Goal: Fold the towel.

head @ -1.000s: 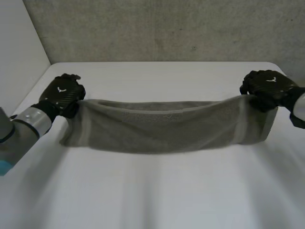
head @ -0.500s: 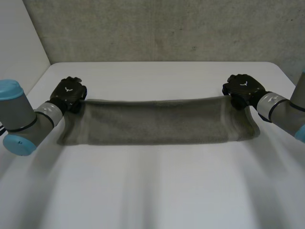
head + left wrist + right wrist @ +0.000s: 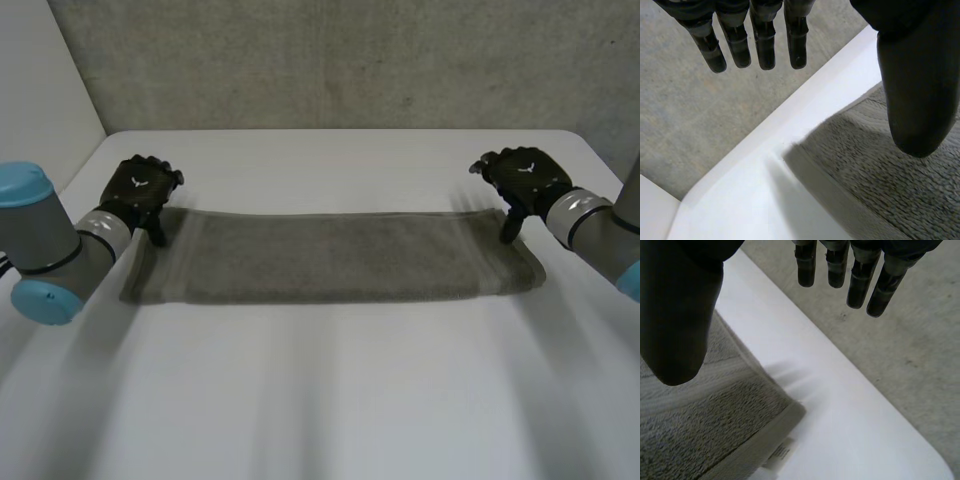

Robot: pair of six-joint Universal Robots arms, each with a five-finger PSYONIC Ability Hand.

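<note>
Plainly, the black left hand [image 3: 140,195] is spread wide, fingers straight and thumb apart, gripping nothing, poised over the far left corner of the grey-brown terry towel [image 3: 340,258]. The black right hand [image 3: 525,180] is just as wide open and empty at the far right corner. The towel lies flat on the white bench [image 3: 340,400] as a long band, running from hand to hand. The right wrist view brings out a small white label [image 3: 780,454] at that towel corner.
</note>
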